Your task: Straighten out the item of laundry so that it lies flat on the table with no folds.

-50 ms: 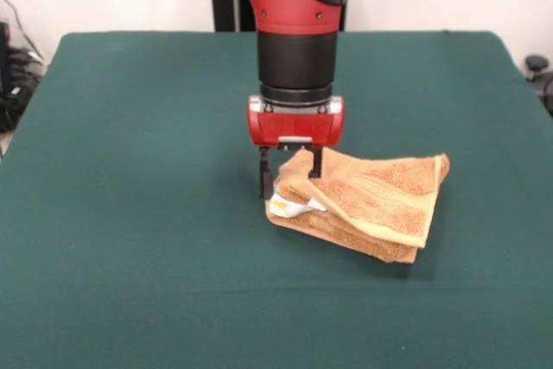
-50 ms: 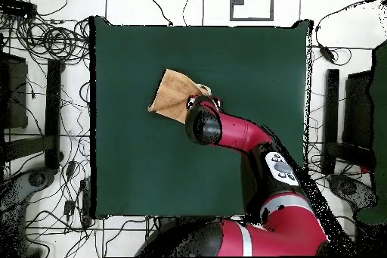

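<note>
Straddling the folded towel's (image 1: 367,200) tagged corner, the jaws (image 1: 290,181) stand apart (green table (image 1: 130,213) bare around).

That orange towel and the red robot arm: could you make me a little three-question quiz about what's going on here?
1. True or false: the towel lies flat in one layer on the table.
2. Where is the gripper? A. high above bare table B. down at the towel's edge beside the white tag C. out of sight
3. Fill in: the table covering is dark ____.

Key: 1 false, it lies folded in layers. 2 B, one finger on each side of the raised edge. 3 green.
</note>
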Controlling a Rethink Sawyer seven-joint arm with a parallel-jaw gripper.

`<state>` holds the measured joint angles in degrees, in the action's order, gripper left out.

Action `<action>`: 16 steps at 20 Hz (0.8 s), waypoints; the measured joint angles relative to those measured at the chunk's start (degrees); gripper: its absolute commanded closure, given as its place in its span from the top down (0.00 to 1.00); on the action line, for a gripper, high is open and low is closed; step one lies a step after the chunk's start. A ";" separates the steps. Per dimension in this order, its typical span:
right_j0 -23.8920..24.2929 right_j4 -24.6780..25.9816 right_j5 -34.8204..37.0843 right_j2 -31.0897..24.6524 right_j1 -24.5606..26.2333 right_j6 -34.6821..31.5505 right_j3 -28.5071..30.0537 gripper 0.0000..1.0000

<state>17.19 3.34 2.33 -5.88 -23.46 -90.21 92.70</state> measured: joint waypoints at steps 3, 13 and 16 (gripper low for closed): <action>0.15 -0.01 -1.41 -0.74 0.88 0.00 -0.03 0.00; 0.15 -0.01 -2.28 -0.84 0.92 0.00 -0.01 0.00; 0.30 -0.68 -2.27 -1.13 0.78 0.00 0.23 0.00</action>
<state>17.48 2.66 0.06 -7.02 -22.69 -90.21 92.93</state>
